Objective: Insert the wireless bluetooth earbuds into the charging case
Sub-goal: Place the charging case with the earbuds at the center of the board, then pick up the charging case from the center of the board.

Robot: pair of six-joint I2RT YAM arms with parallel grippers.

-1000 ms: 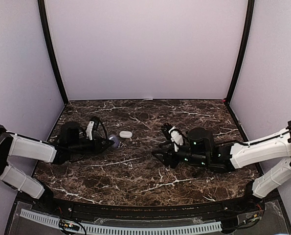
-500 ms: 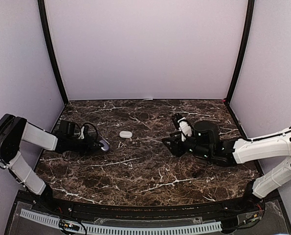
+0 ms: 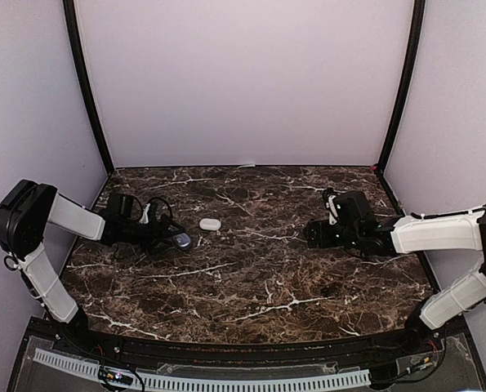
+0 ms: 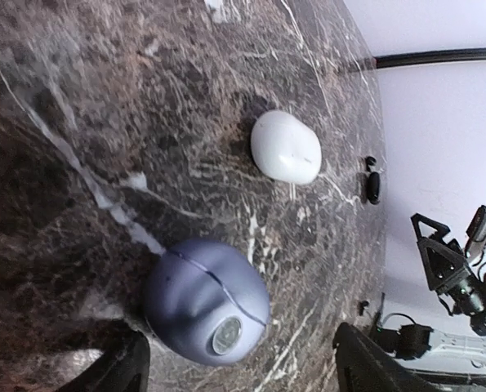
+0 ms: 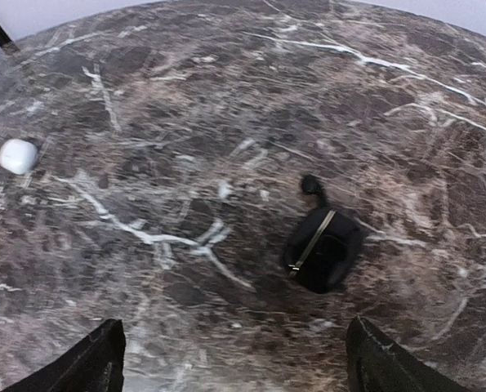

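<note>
Straight ahead of the right fingers [image 5: 95, 363], spread and empty, the dark earbud [image 5: 310, 184] is sitting just past the black case [image 5: 320, 249]; left fingers [image 4: 373, 363] are straddling the purple case [image 4: 206, 300], released.

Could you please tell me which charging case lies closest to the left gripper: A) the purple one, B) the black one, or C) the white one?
A: in the left wrist view the purple case lies closed right at the open left gripper, while the white case sits farther out beyond it.
</note>
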